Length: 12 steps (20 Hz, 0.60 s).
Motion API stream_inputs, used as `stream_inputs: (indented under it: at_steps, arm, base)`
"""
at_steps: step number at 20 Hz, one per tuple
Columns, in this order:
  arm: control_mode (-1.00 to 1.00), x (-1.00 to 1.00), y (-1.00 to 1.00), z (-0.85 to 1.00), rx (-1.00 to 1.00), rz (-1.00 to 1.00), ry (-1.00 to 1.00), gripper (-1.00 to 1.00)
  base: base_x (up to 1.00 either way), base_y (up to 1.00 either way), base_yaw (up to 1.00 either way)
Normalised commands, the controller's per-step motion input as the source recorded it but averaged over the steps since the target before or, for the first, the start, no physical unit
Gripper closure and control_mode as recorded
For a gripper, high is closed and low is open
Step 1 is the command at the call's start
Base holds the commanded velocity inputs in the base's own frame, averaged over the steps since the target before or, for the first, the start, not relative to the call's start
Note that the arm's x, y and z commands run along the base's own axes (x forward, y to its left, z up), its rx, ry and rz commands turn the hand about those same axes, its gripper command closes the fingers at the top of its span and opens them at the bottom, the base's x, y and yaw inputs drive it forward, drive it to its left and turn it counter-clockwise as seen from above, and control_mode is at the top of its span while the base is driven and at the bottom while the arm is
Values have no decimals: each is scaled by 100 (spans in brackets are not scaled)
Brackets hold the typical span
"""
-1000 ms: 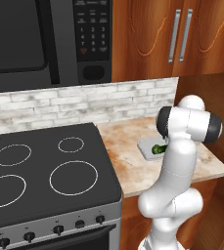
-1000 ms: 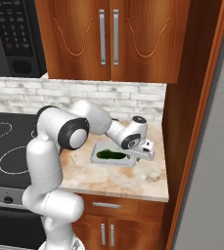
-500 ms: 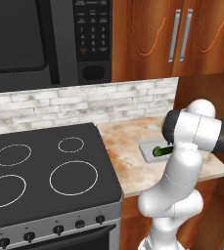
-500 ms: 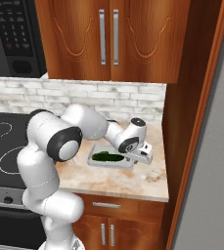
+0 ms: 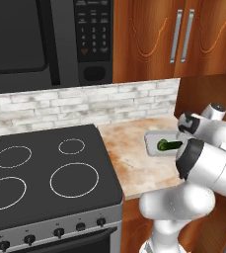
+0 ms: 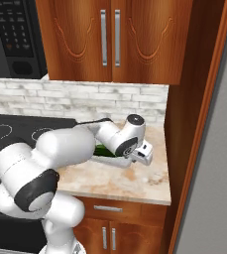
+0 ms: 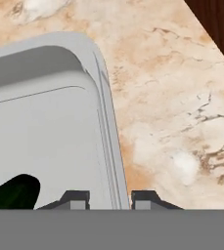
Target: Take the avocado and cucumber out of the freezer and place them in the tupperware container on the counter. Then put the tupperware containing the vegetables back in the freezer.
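Two small dark fingertips (image 7: 75,199) sit low in my hand view, one on each side of the raised rim of the shallow pale grey rectangular tupperware container (image 7: 50,122). The end effector (image 7: 110,200) has its fingers apart and straddling that rim; I cannot tell whether they actually press on it.

My left base view shows the container lying on the beige-pink marbled stone table (image 5: 134,158), close to its right edge and nearer the back than the front. A short, dark green, glossy cucumber (image 5: 169,145) lies inside the container, along its length. Only one rounded end of the cucumber appears at the lower left of my hand view, well apart from the fingertips.

From the right base view, the white arm folds low over the table, and the wrist hides most of the container. A black stove top (image 5: 40,173) adjoins the table's left edge.
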Motion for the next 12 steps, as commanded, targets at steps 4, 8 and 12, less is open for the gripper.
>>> stream_inputs:
  at_steps: [4,8,12]
  arm:
    - [-100,-53,43,100,7,-7,-1,100]
    - [-100,-64,62,99,5,-1,0,100]
    - [-100,-79,72,84,0,0,0,100]
  base:
    - [0,0,0]
    - [0,0,0]
    - [0,0,0]
